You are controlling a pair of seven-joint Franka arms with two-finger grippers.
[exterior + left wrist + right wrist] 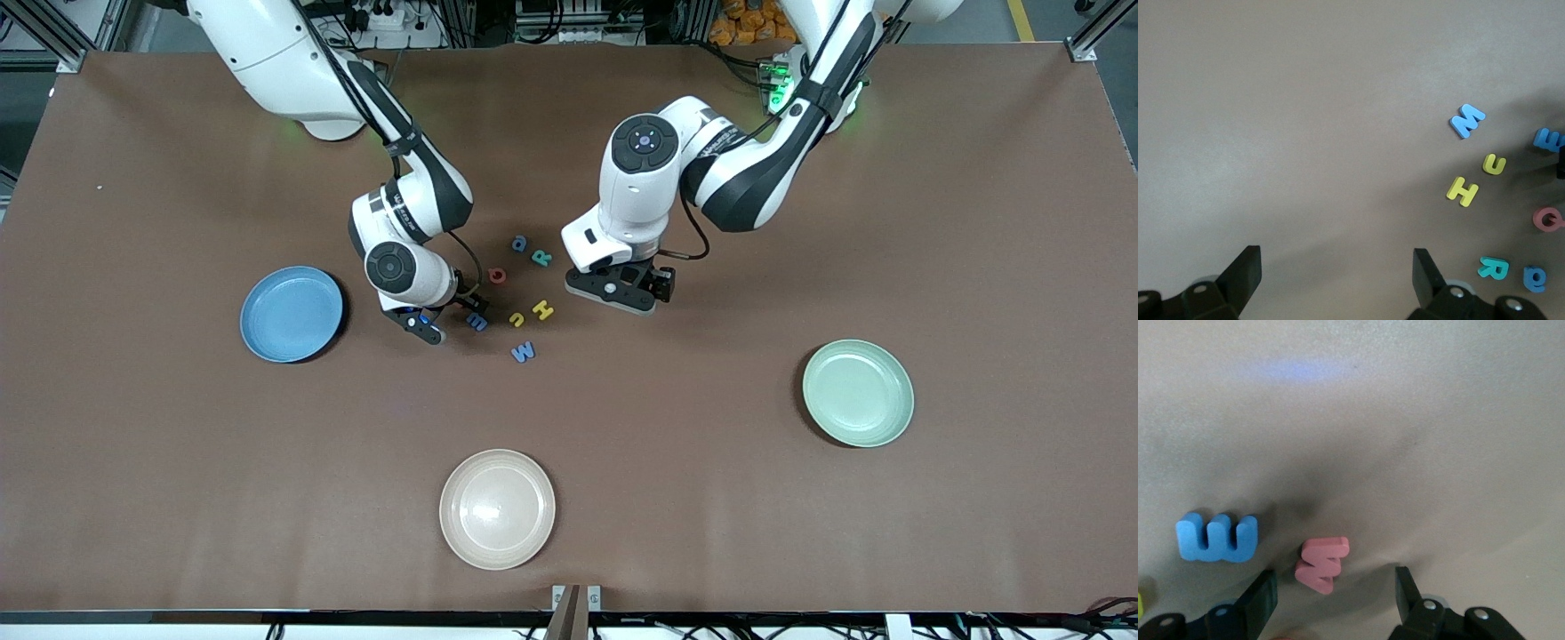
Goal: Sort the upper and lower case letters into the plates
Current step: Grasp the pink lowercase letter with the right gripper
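Observation:
Loose letters lie mid-table: blue a (519,243), teal R (541,258), red G (497,276), yellow H (542,309), yellow u (516,318), blue m (477,321) and blue W (523,352). My right gripper (458,311) is down beside the blue m. In the right wrist view it (1333,590) stands open around a pink w (1323,565), with gaps on both sides, and the blue m (1217,537) lies just outside. My left gripper (660,289) hangs open and empty (1336,267) over bare table beside the letters. The blue plate (292,313) and mint green plate (857,392) hold nothing.
A cream-beige plate (497,508) sits near the front edge, nearer the camera than the letters. The blue plate lies toward the right arm's end, close to the right gripper. The mint green plate lies toward the left arm's end.

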